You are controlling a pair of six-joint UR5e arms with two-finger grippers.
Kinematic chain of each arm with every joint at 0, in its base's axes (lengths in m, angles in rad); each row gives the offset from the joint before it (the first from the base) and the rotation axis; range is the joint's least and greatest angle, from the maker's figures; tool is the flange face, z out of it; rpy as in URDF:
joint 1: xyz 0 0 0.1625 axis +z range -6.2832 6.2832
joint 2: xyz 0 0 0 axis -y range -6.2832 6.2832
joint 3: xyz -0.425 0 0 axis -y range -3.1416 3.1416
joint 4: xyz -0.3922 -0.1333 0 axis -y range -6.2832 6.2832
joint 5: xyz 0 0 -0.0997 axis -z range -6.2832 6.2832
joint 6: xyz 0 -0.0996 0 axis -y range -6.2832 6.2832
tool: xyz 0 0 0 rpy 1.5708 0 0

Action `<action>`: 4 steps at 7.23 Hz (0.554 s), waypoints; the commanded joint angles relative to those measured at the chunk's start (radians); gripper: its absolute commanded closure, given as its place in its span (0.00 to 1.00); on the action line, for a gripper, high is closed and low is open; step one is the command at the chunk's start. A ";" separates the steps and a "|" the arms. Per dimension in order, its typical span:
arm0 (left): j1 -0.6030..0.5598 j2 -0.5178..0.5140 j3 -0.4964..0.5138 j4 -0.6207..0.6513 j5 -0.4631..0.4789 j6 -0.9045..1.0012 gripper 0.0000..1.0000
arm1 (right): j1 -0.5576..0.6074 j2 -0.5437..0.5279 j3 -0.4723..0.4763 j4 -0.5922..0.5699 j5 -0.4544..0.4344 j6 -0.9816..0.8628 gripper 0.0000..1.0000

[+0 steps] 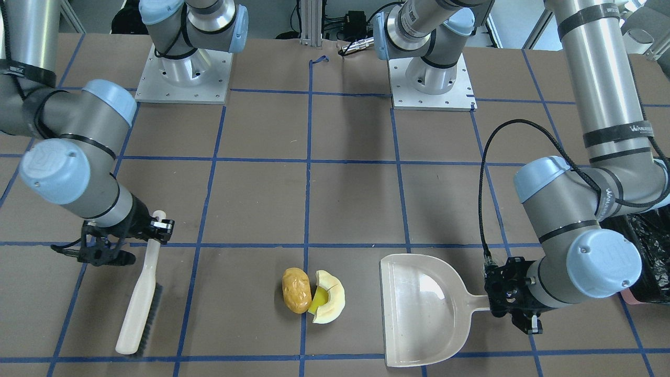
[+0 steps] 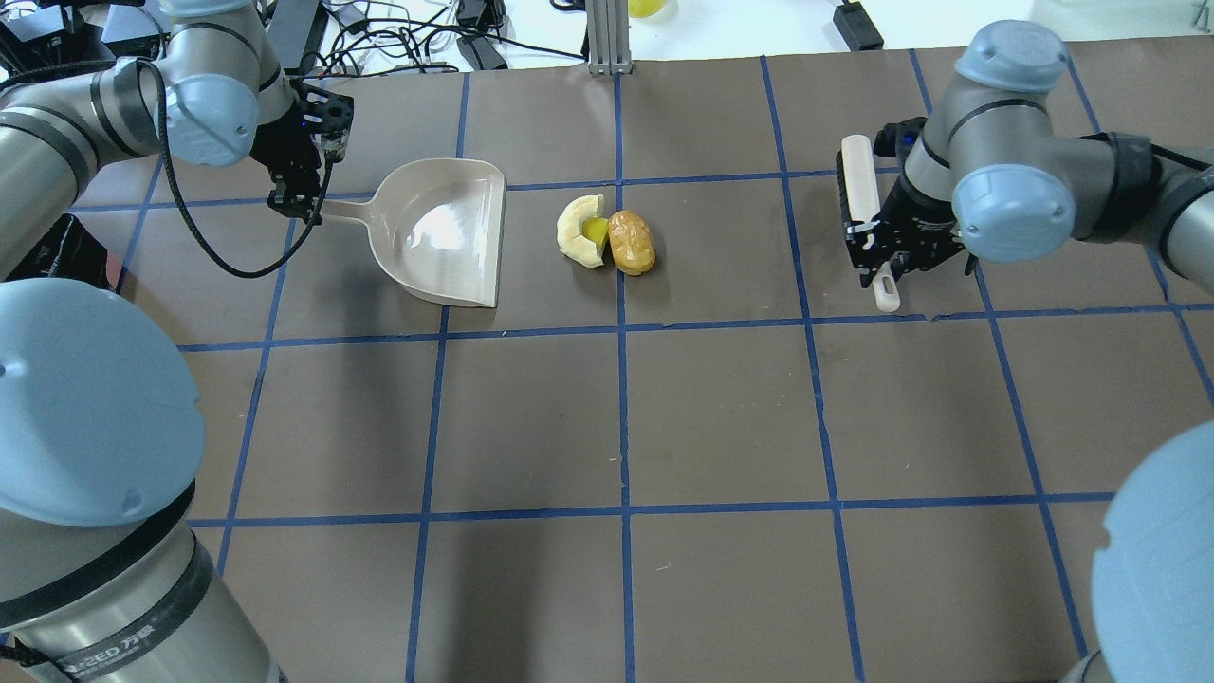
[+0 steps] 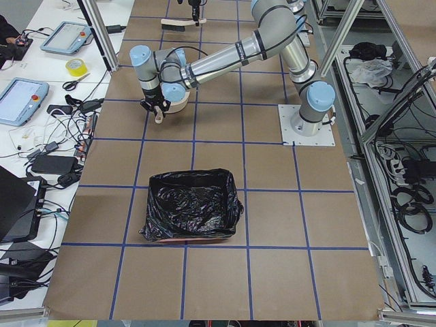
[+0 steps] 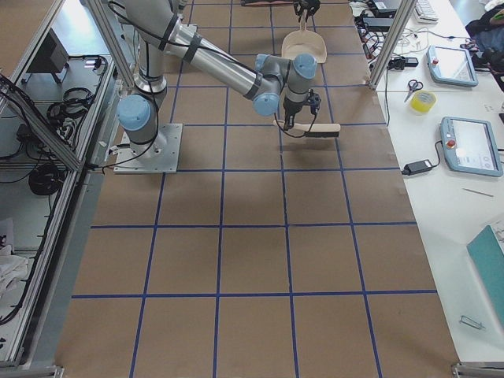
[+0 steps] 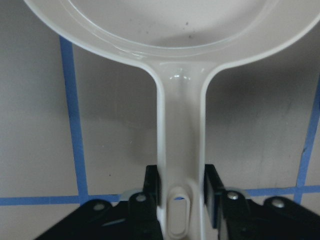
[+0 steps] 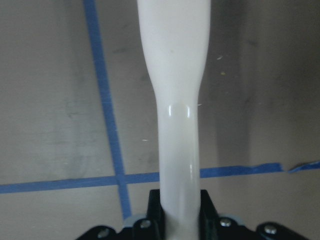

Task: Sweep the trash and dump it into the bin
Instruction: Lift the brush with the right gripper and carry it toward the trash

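Front view: left tool (image 1: pixel 492 309) is clamped shut on the dustpan (image 1: pixel 424 309) handle, with the pan flat on the worktop (image 1: pixel 356 199) and its mouth towards the trash. Right tool (image 1: pixel 157 226) is closed on the brush (image 1: pixel 137 309) handle. The lump (image 1: pixel 296 290) and rind (image 1: pixel 331 298) touch each other. They sit between pan and brush, near the pan lip and well apart from the bristles. The bin (image 1: pixel 646 246) is just a black corner behind the left arm.

Step, as I read it: both implements are gripped and the sweep has not started. The next move calls for the brush to go beyond the lump, then push both pieces into the pan while the pan is held down.

Overhead: same layout, mirrored. It shows the bare gap between pan lip and rind best.

Left side view: the only one with the whole bin, which is open and well apart from the pan.

Right side view: brush and pan are small, and the trash is too small to tell.

Left wrist: fingers press both sides of the pan handle by the hang hole.

Right wrist: fingers pinch the brush handle. No trash shows in either wrist view.
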 commanded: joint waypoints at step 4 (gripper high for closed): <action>-0.004 -0.003 0.008 0.000 0.020 0.004 0.99 | 0.280 0.036 -0.030 0.005 0.046 0.360 1.00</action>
